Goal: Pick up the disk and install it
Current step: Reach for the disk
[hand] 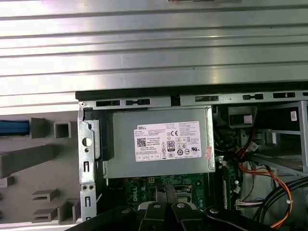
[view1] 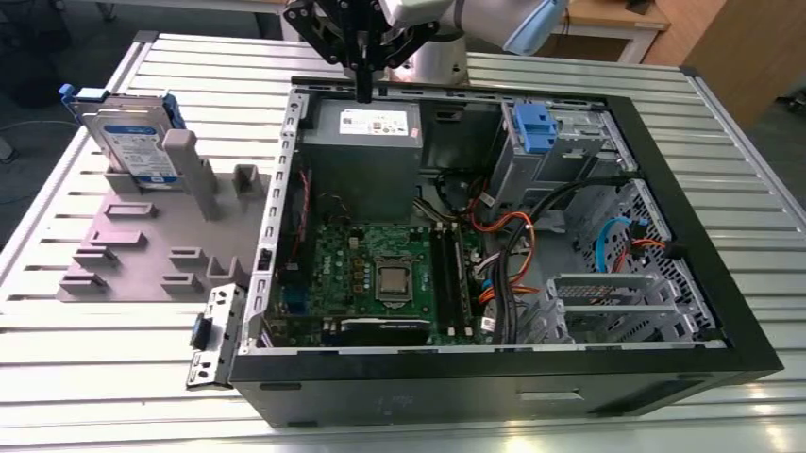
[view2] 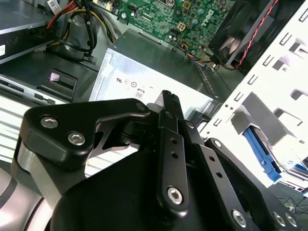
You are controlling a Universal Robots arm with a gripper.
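The gripper point(view1: 364, 92) hung with its fingers pressed together and nothing between them, tips pointing straight down. Right beneath those tips sat the grey power box point(view1: 362, 142) with its white sticker, in the far corner of the open computer case point(view1: 705, 245). In both wrist views the closed fingers lined up over that box point(hand: 159, 144), apart from it, touching nothing. So no grab was on here!

Away from the tool, well off toward the exterior view's left and outside the case, the disk point(view1: 132, 142) stood on edge in a grey holder point(view1: 139, 245), blue frame around it, label facing out. Standing upright like that probably left its top edge free for a pinch from above.

Further out on the other side of the gripper, a drive bay point(view1: 535, 127) with a blue clip waited inside the case. The case lay on its side, panel off, likely so the arm could come in from overhead. All of it rested on the slatted metal table point(view1: 75, 377).
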